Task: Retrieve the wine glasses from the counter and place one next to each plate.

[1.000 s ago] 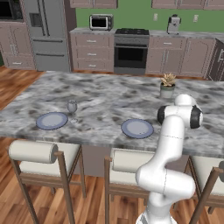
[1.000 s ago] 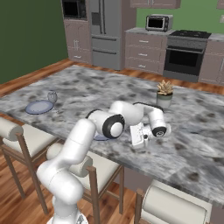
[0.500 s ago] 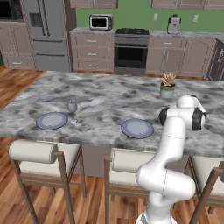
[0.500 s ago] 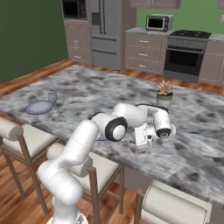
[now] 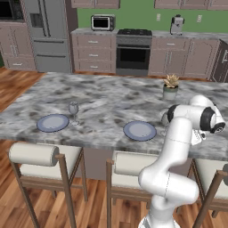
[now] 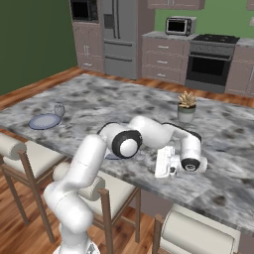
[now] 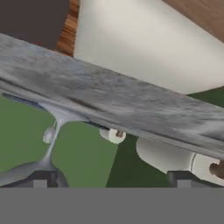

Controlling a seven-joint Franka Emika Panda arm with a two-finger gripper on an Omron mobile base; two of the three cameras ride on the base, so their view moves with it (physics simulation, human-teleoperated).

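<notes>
The island point(image 5: 102, 100) is the landmark: a grey marbled slab with stools point(image 5: 38, 164) tucked under its near edge and wood floor around it. On the island a plate point(image 5: 52, 122) lies toward the left near edge with a glass point(image 5: 73, 109) standing upright just beside it on its right. A second plate point(image 5: 140, 130) lies near the middle of the near edge, and a second glass point(image 5: 165, 119) stands just right of it, partly behind the arm. The gripper point(image 6: 167, 161) hangs at the island's near edge, right of that second plate, its fingers point(image 7: 40, 179) spread wide apart and holding nothing; in the hand view the glass point(image 7: 51, 140) appears upside down at the lower left, its bowl at the left fingertip. A potted plant point(image 5: 170, 86) stands further back on the island, well apart from the plates, with open stone between. Beyond the island, the counter point(image 5: 95, 32) runs along the green wall, carrying a toaster oven point(image 5: 102, 22), with a range point(image 5: 133, 51) and a fridge point(image 5: 44, 33) beside it. No lettering is legible anywhere.
</notes>
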